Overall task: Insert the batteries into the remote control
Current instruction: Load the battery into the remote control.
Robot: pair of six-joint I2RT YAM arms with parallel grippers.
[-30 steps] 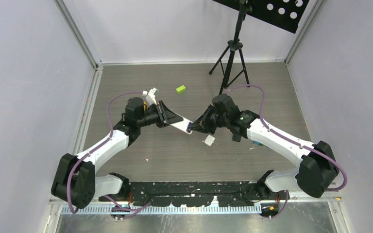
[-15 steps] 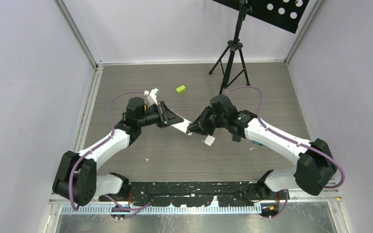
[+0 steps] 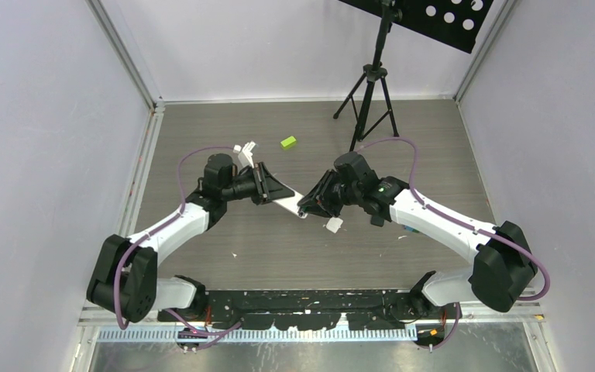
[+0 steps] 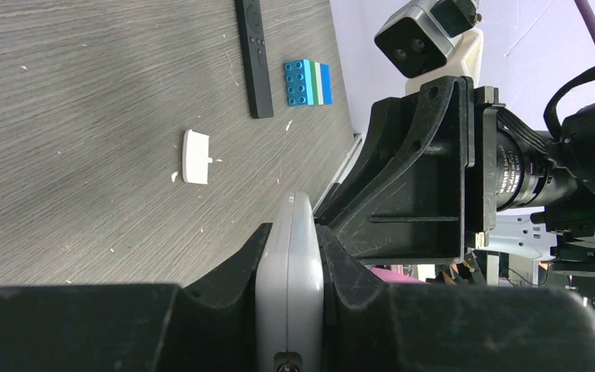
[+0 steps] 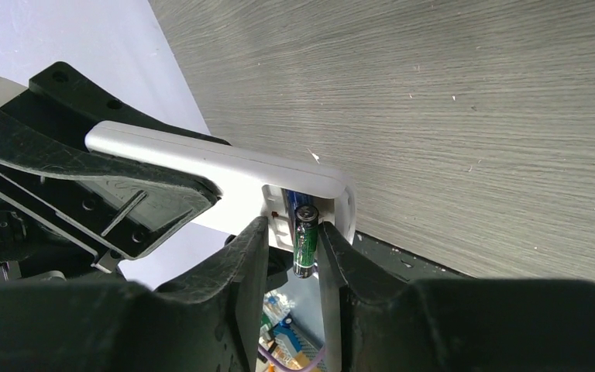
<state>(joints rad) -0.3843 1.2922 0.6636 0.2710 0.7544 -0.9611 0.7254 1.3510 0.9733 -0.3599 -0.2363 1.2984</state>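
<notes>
While the left gripper (image 3: 277, 191) is clenched on the white remote control (image 3: 287, 201), holding it edge-on above the bench (image 3: 279, 256), the right gripper (image 3: 307, 205) meets the remote's free end from the opposite side. In the left wrist view the remote's thin edge is squeezed between the two black fingers (image 4: 232, 271), touching both.

The right wrist view shows the open battery compartment at the rounded end of the remote. A dark green battery (image 5: 305, 240) stands there with its top at the compartment mouth, between the right gripper's fingers (image 5: 249, 256). One finger lies against the battery, and a strip of white compartment shows between the battery and the other finger, so this gripper is released rather than clamped. Behind the green battery, a blue battery (image 5: 297, 198) sits deeper in the compartment.

On the bench below the two grippers lies a small white flat piece (image 3: 332, 225). A green block (image 3: 288, 142) rests further back, well apart from the arms, near the feet of a black tripod stand (image 3: 372, 93). The left wrist view also shows a slim black remote (image 4: 253, 58) lying flat, just beside a blue brick block (image 4: 307, 83).
</notes>
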